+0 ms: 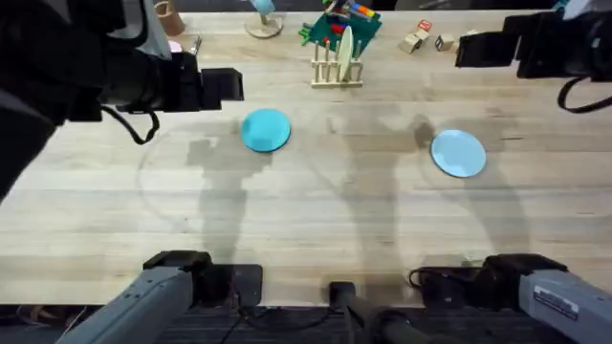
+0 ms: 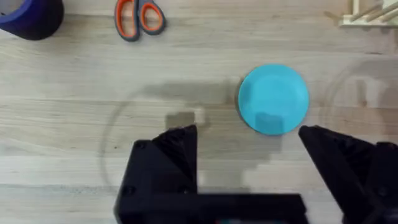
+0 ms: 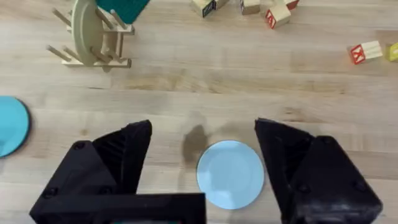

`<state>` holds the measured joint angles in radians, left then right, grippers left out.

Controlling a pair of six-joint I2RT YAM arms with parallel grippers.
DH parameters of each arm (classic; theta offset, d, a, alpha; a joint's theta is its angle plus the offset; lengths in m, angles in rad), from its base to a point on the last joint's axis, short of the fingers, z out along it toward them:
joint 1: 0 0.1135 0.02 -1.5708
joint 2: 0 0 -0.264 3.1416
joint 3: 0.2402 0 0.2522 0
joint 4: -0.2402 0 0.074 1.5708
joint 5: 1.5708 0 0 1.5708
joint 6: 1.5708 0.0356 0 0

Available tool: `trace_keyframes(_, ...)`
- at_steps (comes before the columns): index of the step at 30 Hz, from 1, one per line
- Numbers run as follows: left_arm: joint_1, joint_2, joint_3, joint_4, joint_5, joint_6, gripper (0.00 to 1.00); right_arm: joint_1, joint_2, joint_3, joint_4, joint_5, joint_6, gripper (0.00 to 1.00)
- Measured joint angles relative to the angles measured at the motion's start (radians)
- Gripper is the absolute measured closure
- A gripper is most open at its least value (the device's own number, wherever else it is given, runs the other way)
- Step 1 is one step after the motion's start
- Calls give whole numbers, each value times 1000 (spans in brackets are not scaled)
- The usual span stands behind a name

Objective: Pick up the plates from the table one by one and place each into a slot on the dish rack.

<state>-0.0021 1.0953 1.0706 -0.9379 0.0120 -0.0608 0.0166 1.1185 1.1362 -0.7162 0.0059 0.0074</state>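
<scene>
Both blue plates lie flat on the table, so by the look of it neither has been picked up yet. The bright blue plate sits in front of the dish rack and to its left, with bare wood between them. The pale blue plate lies farther from the rack, in front of it and off to its right.

The rack stands upright at the far side of the table, with a cream plate already on edge between its dowels. The slots beside that plate look free.

The left gripper hangs above the table with its fingers spread wide, holding nothing; the bright blue plate shows just beyond the gap between them. The right gripper is likewise spread and empty, with the pale blue plate lying in the gap between its fingers, lower down on the table.

My judgement is that the whole job remains: two pickups and two placements into the rack.
</scene>
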Motion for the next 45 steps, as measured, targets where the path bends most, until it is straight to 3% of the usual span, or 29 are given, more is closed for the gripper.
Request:
trace_keyframes(1,0,8,0,1,0,-3,27,0,3,0,0,0,0,7)
trace_keyframes(2,0,15,0,3,1,-6,141,0,5,0,-2,0,0,6)
trace_keyframes(7,0,24,0,6,27,-4,911,0,5,0,-3,0,0,6)
trace_keyframes(8,0,24,0,6,36,-3,943,0,5,0,-3,0,0,5)
trace_keyframes(11,10,24,0,1,96,7,958,0,5,0,-3,0,0,6)
trace_keyframes(13,42,26,0,-2,169,31,959,0,5,0,-3,0,0,6)
trace_keyframes(20,232,125,4,-26,496,172,959,0,5,0,-3,0,0,6)
trace_keyframes(25,299,247,5,-43,670,284,959,0,5,0,-3,0,0,5)
trace_keyframes(34,311,472,5,-24,791,440,959,0,5,0,-3,0,0,5)
trace_keyframes(45,311,679,5,99,846,493,959,0,5,0,-3,0,0,7)
